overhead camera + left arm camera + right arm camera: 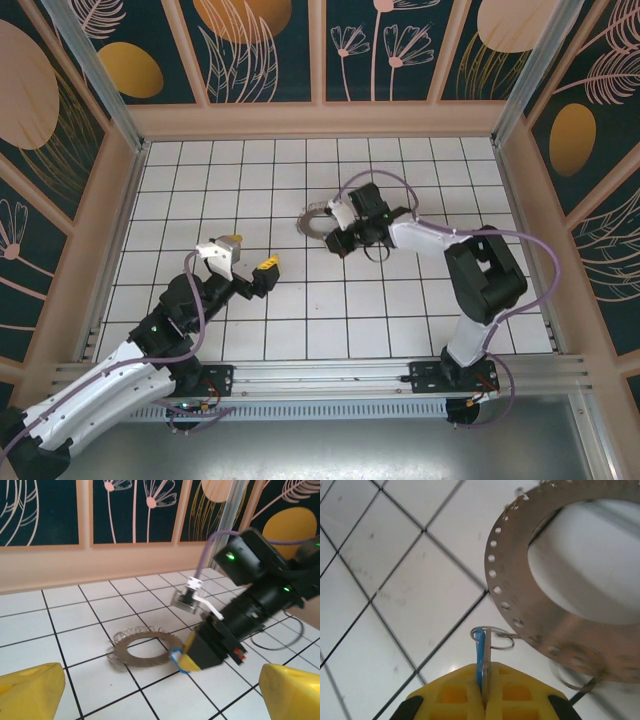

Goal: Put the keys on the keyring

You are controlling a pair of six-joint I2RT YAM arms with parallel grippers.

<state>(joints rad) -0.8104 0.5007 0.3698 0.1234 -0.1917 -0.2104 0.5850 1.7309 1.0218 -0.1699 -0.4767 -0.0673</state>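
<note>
R gripper (482, 680): fingers pressed together, pinching blue key (480, 647) edge-on. Key end sits at a wire loop (496, 639) on the keyring (507, 580) rim. Threaded or merely touching: cannot tell. Keyring is raised, tilted, above tiled table (400, 330), mid-width, toward far edge. L gripper (265, 270): fingers spread wide, empty, well apart from keyring. Judgement: threading step in hand; no key confirmed on keyring yet.

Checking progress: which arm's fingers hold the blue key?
The right arm's fingers, shut on the key beside the keyring; the left arm's fingers stand open and empty.
</note>
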